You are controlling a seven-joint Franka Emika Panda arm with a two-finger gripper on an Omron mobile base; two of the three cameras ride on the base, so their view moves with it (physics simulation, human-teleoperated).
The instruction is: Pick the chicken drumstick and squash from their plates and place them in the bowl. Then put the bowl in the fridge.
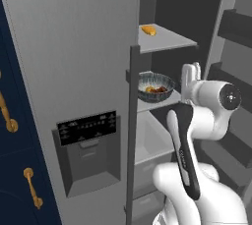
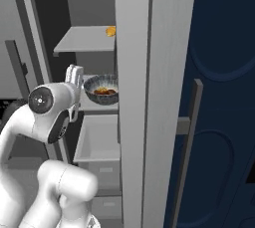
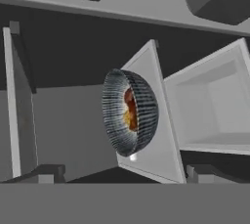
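Bowl sits on a middle fridge shelf, centre frame, holding drumstick and squash. Pincer stands apart from it, jaws spread, empty. Judged rigid, fairly heavy loaded, ribbed wall grippy; rim is the hold.

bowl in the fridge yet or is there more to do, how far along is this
Nearly finished, it seems. Done: the bowl sits on a middle fridge shelf with reddish-brown and yellow-orange food inside, likely the drumstick and squash. In hand: nothing; the gripper is apart from the bowl, its fingertips spread wide in the hand view. Left: probably just pulling the arm out; the fridge door stands open.
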